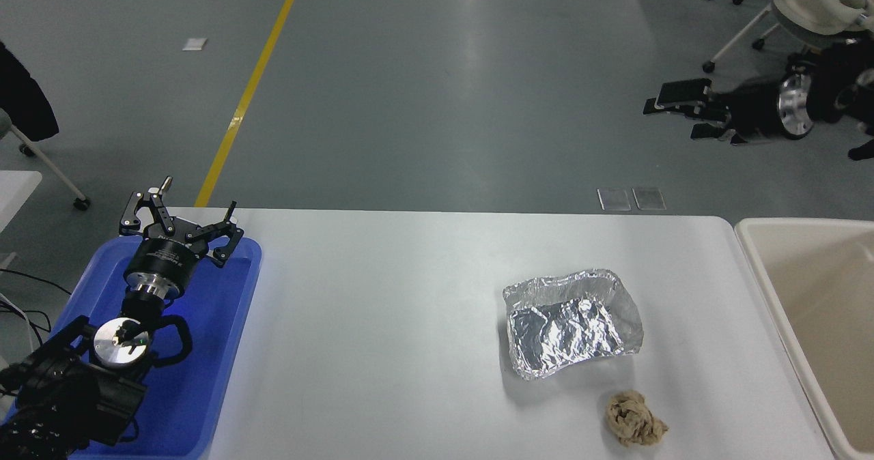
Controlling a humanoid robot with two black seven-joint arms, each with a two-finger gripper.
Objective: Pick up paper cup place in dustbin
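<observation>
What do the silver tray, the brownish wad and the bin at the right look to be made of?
The silver tray looks like thin aluminium foil: mirror-bright, creased and dented. The brownish wad looks like matte crumpled paper, though cloth cannot be ruled out. The bin looks like smooth cream moulded plastic, with a thick rounded rim.

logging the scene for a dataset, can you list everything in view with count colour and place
table: 1, white, fills the lower part of the view
foil tray: 1, crumpled silver, right of the table's middle
paper wad: 1, brownish, near the front edge, just in front of the foil tray
blue tray: 1, blue, shallow, at the table's left end
dustbin: 1, cream, at the right edge beside the table
paper cup: none visible
office chair: 1, white, on wheels, top right on the floor
floor line: 1, yellow, on the grey floor
left tool: 1, black, open, parked over the blue tray
right tool: 1, black, open and empty, raised at the upper right, above the floor
</observation>
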